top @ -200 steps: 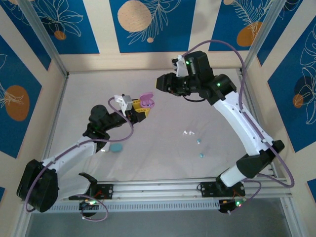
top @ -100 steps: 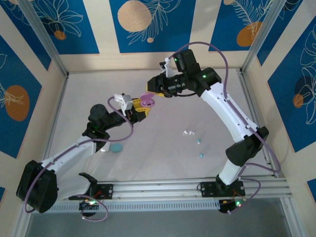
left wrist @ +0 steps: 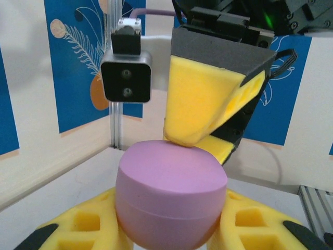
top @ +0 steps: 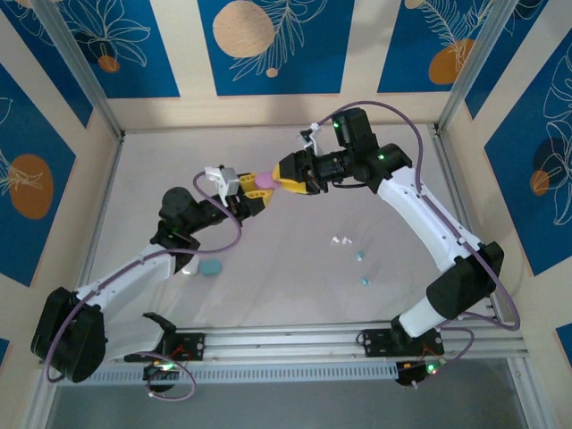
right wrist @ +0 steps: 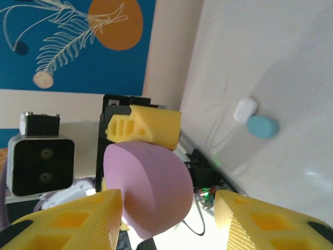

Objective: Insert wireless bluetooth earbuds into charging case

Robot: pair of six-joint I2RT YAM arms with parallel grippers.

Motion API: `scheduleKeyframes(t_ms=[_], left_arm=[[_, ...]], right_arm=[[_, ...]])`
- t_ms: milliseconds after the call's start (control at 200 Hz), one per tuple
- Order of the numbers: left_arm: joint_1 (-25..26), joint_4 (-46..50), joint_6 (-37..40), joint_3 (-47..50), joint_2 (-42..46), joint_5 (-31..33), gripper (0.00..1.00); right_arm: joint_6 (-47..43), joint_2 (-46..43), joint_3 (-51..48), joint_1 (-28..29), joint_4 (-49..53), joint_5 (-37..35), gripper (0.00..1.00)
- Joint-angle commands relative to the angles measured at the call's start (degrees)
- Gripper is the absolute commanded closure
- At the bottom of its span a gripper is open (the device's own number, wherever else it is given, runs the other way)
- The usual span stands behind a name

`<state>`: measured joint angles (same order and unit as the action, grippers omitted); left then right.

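1. Earbuds: tiny glossy specks loose on the table [top: 295, 295], right of centre, well apart from both grippers. The white earbuds [top: 340, 240] lie close together. The teal earbuds [top: 360, 256] sit just below them, one near the white ones, the other further toward me.
2. Pink case [left wrist: 169, 192]: smooth, rounded, pebble-like, w/ a thin seam round the middle. Lid looks down. It's held up off the table, left of centre.
3. Left gripper [top: 254, 195]: clenched on the pink case, yellow fingers either side of its lower half.
4. Right gripper [top: 288, 175]: jaws spread, straddling the case from the far side, not clamped. In the left wrist view one finger touches the case top. In the right wrist view I see a gap beside one finger.
5. Teal case [right wrist: 261, 126] and white case [right wrist: 244, 109] lie touching on the table, near the left arm [top: 134, 273].
6. Hard to make out:
   - Earbuds too small from the top to tell shape or which way they lie.
   - Inside of the pink case is hidden, can't tell contents.
   - Case bottom is cut off by the frame edge in the left wrist view.
   - From the top the case is mostly covered by fingers.
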<state>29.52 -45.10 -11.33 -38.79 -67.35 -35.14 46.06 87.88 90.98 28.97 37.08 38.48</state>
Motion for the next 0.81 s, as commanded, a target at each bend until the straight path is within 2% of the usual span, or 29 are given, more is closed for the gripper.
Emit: scheduleKeyframes(t_ms=[0,240,490,700,800], left_arm=[[0.62,-4.76,-1.64,-2.39,-0.82,-1.55,0.77],[0.72,-6.27,-2.99,-3.40,-2.25,-2.94,0.77],[0.88,-6.14,-3.44,-3.71,-2.54,-4.08,0.77],[1.08,-6.05,-3.61,-4.46,-3.64,-5.21,0.77],[1.19,-6.05,-3.57,-4.26,-3.66,-5.04,0.76]], right_arm=[[3.44,-0.62,-1.95,0.02,-5.17,8.90,0.49],[8.03,-0.67,-6.04,-0.46,-12.45,12.02,0.55],[12.86,-1.20,-9.91,-1.90,-19.06,12.24,0.55],[13.61,-0.51,-10.73,-1.85,-20.15,12.41,0.55],[13.73,-0.66,-10.97,-1.86,-20.64,12.12,0.63]])
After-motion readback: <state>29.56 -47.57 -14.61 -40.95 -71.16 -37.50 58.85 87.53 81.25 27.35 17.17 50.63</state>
